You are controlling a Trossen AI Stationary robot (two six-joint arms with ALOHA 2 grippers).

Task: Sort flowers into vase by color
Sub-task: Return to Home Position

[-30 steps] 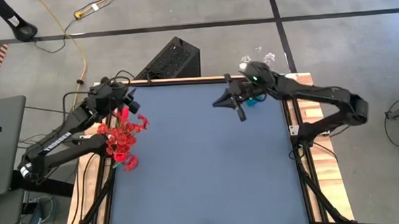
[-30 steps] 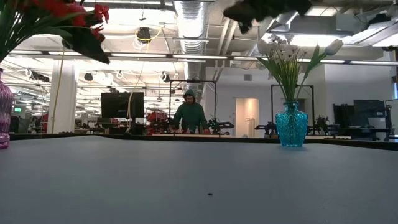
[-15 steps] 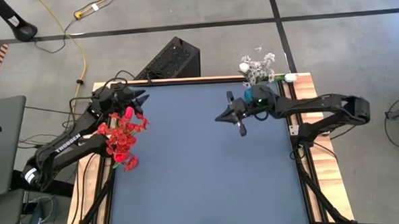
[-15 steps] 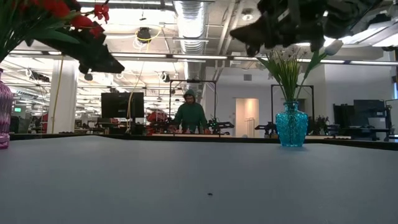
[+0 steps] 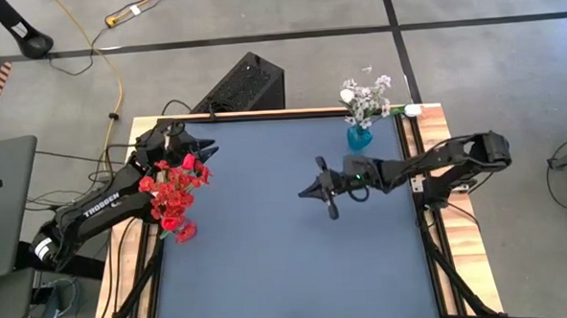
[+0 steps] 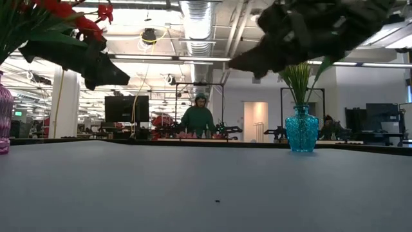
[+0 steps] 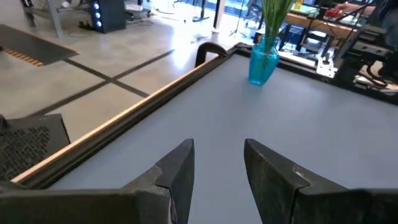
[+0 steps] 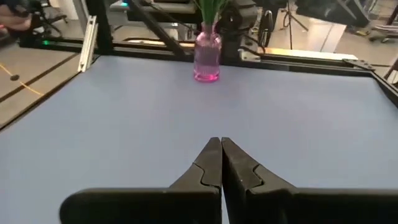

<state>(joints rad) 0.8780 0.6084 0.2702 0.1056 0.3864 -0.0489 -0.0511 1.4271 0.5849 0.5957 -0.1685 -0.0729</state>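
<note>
Red flowers (image 5: 174, 191) stand bunched in a pink vase (image 8: 207, 58) at the table's left edge; the low view shows their blooms (image 6: 61, 9). White flowers (image 5: 365, 97) stand in a teal vase (image 5: 359, 136) at the far right corner, with their stems (image 6: 297, 80) rising from that vase (image 6: 301, 129). My left gripper (image 7: 217, 167) is open, above the far left of the table beside the red bunch (image 5: 209, 148). My right gripper (image 8: 221, 148) is shut and hovers over the table's middle (image 5: 305, 192). Neither holds anything.
The blue table top (image 5: 288, 264) is framed by a wooden rim (image 5: 262, 113). A black box (image 5: 245, 84) sits on the floor beyond the far edge. A person (image 6: 197, 120) stands far behind the table in the room. A laptop (image 5: 3, 205) lies left of the table.
My right gripper has drawn away from the teal vase, moving toward the table's middle and near edge, so the white flowers now show uncovered from above. My left gripper has swung a little toward the right, past the red bunch. The flowers and vases have stayed put.
</note>
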